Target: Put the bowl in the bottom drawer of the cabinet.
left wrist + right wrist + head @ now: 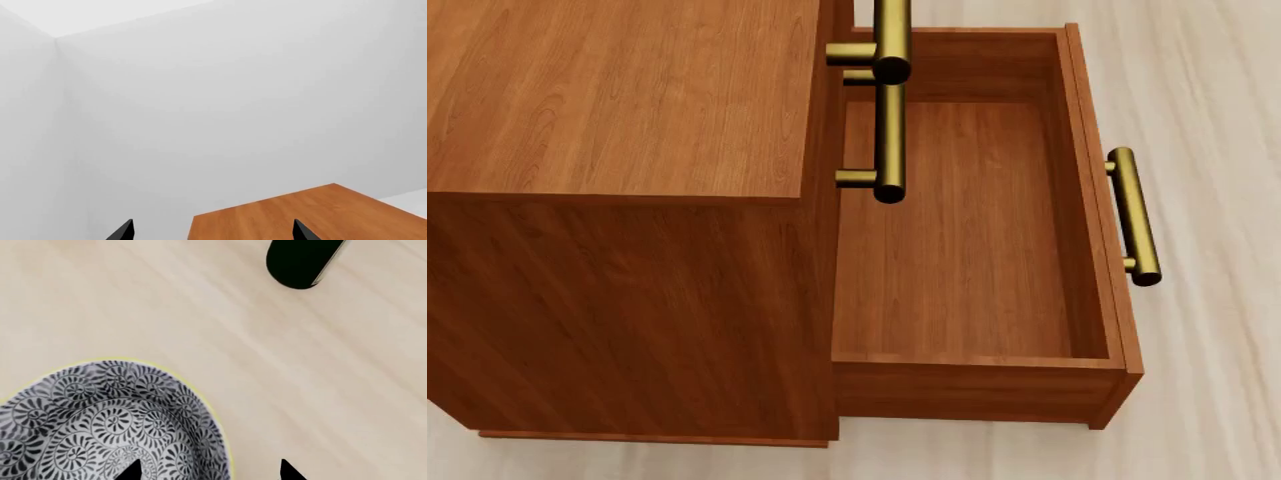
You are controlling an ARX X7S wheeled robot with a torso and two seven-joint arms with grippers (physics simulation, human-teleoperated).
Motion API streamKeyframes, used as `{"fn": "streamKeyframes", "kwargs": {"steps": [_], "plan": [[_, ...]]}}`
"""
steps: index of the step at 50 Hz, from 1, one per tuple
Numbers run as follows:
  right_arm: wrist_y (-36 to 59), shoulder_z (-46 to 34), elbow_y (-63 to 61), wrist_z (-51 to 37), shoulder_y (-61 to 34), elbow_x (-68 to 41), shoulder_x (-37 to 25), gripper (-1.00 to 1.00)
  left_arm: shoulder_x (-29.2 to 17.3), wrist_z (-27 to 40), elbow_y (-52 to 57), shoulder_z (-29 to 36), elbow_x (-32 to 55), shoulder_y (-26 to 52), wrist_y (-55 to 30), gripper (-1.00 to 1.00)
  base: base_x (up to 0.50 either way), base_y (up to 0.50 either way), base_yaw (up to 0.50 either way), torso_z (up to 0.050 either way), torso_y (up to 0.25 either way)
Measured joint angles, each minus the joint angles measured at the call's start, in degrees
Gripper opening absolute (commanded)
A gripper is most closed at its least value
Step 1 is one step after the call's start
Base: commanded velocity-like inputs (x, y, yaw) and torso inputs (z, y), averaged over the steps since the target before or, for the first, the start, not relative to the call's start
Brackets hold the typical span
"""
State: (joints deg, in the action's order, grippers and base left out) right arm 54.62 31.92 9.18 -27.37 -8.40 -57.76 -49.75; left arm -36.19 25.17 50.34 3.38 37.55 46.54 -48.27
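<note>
The bottom drawer [961, 230] stands open; the right end effector [210, 471] straddles the bowl [107, 425] rim, grip unclear; the left end effector [213, 231] is spread, empty.

bottom drawer [961, 240] pulled out right of cabinet [614, 100]

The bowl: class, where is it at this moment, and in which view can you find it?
Only the right wrist view shows the bowl, over pale wood-grain floor at the right tool; the open bottom drawer in the head view is empty.
</note>
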Motion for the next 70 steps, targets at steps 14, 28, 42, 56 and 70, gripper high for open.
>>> {"fn": "streamKeyframes", "kwargs": {"steps": [14, 28, 42, 56, 70], "plan": [[-1.2, -0.7, 0.8, 0.5, -0.6, -0.7, 0.5, 1.0, -0.2, 0.3, 0.1, 0.1, 0.2, -0.1, 0.0, 1.0, 0.0, 0.0, 0.0, 0.0, 0.0], [-1.0, 0.2, 0.6, -0.2, -0.4, 0.0, 0.6, -1.0, -0.4, 0.6, 0.1, 0.3, 0.4, -0.1, 0.1, 1.0, 0.0, 0.0, 0.0, 0.0, -0.001], [-1.2, 2.0, 0.0, 0.1, 0.6, -1.3, 1.0, -1.0, -0.5, 0.7, -0.1, 0.4, 0.4, -0.1, 0.5, 1.0, 0.0, 0.0, 0.0, 0.0, -0.001], [0.7, 5.4, -3.1, -1.0, 1.4, -5.1, 0.7, -1.0, -0.6, 1.1, 0.1, 0.2, 1.1, 0.4, 0.3, 1.0, 0.0, 0.0, 0.0, 0.0, -0.001], [3.6, 8.3, -7.3, -3.3, 1.0, -7.2, -0.4, -1.0, -0.9, 1.3, 0.5, -0.5, 2.0, 0.5, 0.4, 1.0, 0.0, 0.0, 0.0, 0.0, 0.0]]}}
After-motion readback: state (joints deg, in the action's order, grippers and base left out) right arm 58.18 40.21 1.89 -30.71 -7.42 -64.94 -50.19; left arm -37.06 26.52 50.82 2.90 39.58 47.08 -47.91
